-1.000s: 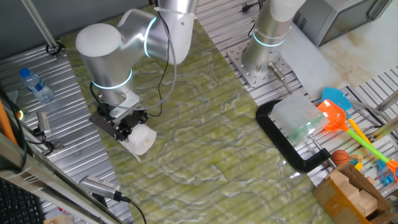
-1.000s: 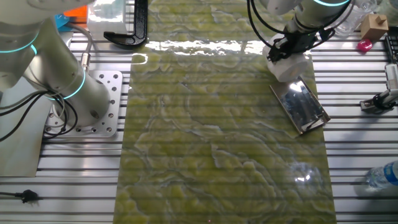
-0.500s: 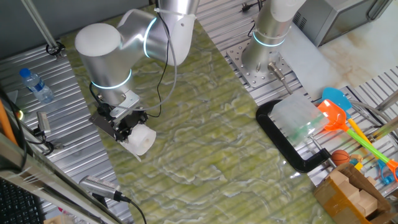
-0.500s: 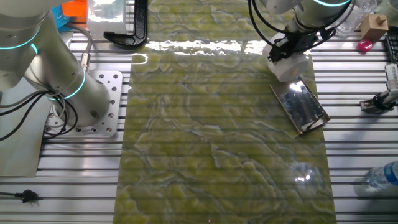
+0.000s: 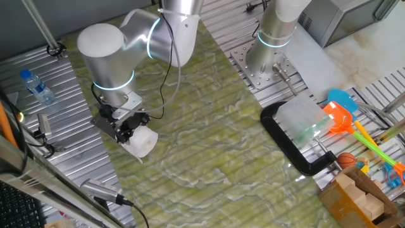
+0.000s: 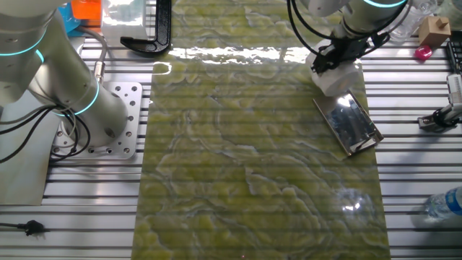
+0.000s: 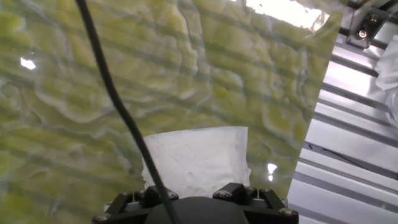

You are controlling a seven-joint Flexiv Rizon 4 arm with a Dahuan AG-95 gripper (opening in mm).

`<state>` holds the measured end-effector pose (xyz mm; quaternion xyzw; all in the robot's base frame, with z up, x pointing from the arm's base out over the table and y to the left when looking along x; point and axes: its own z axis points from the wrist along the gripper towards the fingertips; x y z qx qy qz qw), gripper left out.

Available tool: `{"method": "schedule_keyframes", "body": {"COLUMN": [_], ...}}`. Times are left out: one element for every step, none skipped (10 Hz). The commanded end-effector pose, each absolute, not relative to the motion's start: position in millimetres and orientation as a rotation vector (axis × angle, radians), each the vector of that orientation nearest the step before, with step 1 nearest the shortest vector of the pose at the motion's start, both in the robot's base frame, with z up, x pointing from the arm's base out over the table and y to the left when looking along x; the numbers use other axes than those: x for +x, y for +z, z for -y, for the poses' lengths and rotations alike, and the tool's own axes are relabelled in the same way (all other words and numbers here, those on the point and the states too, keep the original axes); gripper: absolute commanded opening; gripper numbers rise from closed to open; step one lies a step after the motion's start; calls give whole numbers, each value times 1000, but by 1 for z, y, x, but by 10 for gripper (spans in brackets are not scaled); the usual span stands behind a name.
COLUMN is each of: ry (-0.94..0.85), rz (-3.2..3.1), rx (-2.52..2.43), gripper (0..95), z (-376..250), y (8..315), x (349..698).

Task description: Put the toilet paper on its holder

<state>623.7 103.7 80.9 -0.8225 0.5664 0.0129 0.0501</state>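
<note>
Clamped in the fingers (image 5: 131,131), the toilet paper (image 5: 143,142) hangs low over the tabletop (image 5: 209,126) at the holder's (image 6: 349,121) eleven o'clock end in the other fixed view, so pickup looks done while threading it onto the rod remains.

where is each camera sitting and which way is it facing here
One fixed view: high above a table corner, looking down; the arm's grey elbow shows, its gripper on the toilet paper, with the black clamp to the right.
The other fixed view: high on the opposite side, looking down; the toilet paper meets the holder at top right.
Hand view: on the hand, looking along the fingers; its mount and cable frame the toilet paper.
All three share the roll and green mat.
</note>
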Motion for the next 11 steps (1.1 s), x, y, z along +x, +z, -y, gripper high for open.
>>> {"method": "schedule_keyframes", "body": {"ry": [43,40,45,42,39,42,41,41,40,41,43], "rz": [-1717,-1715,-1716,-1713,-1712,-1708,-1706,-1704,-1703,-1701,-1696], "rx": [-2513,-2516,-2509,-2514,-2516,-2515,-2515,-2516,-2516,-2515,-2514], "gripper": [0,0,0,0,0,0,0,0,0,0,0], "z": [-103,-102,-100,-99,-97,-96,-93,-92,-90,-88,-87], "y": [82,81,81,81,80,80,79,79,78,77,77], "x": [625,625,624,624,624,623,622,622,621,621,621]}}
